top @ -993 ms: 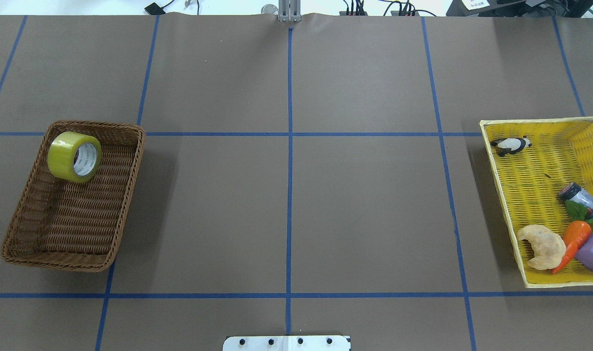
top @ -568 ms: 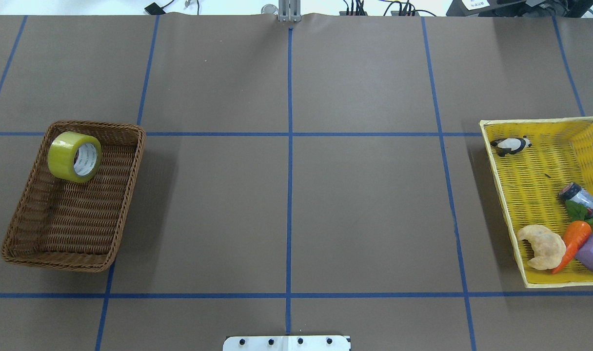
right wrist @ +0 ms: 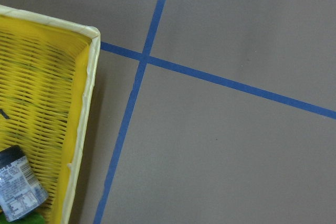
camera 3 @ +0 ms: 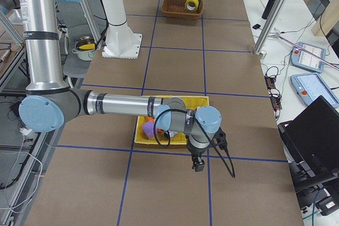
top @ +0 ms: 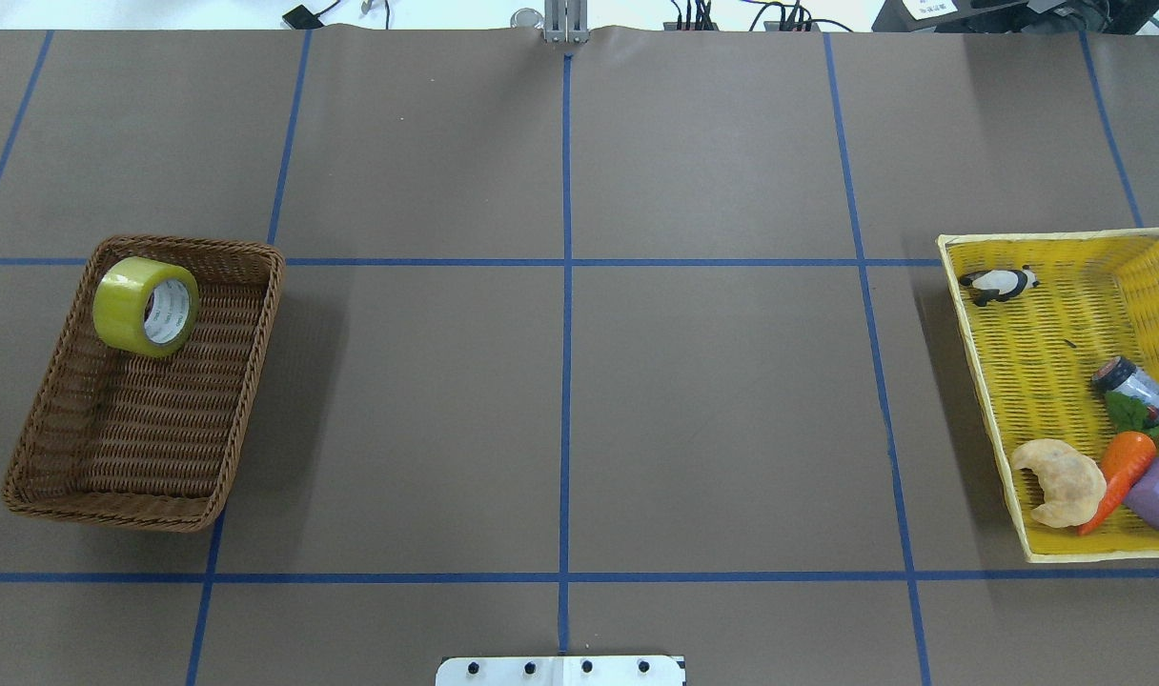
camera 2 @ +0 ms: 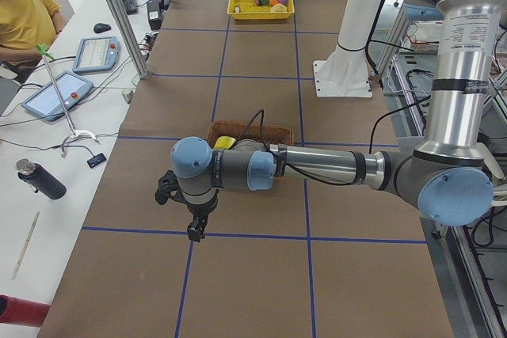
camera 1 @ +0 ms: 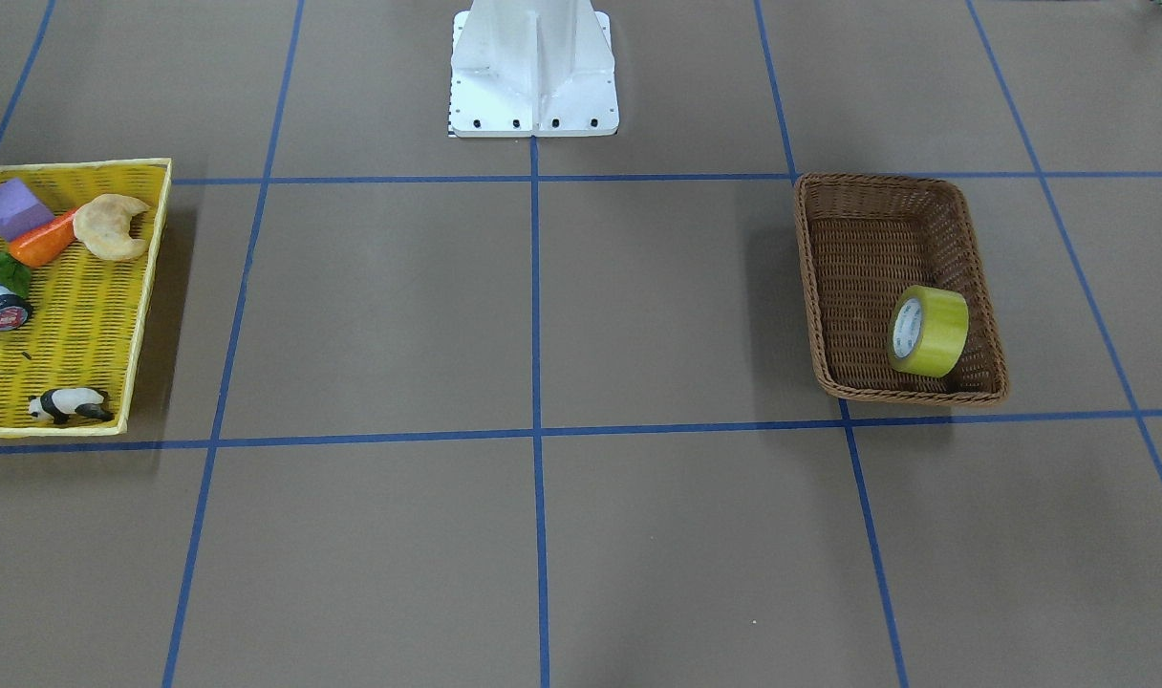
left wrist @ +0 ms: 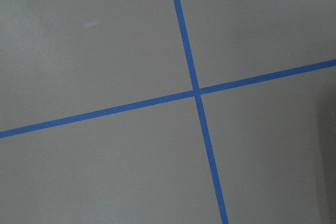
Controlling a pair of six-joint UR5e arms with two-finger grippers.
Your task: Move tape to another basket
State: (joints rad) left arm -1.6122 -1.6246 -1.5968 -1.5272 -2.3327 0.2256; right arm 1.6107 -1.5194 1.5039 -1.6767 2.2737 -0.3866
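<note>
Two baskets [top: 151, 429] [top: 1047, 343], one tape [top: 122, 303], two arms [camera 2: 317, 165] [camera 3: 122, 104]

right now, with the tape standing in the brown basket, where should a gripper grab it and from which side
Probably from straight above, pinching the tape across its two flat faces. It stands on its edge with the core facing sideways, tucked into a corner of the wicker basket, whose sloping walls block a sideways approach.

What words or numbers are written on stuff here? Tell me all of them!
On the tape, white inner core: grey print, too small to read.
On the jar in the yellow basket, paper label: tiny print, too blurred to read.
The robot arm also shows writing, too small to read, so no text here can be quoted.
</note>
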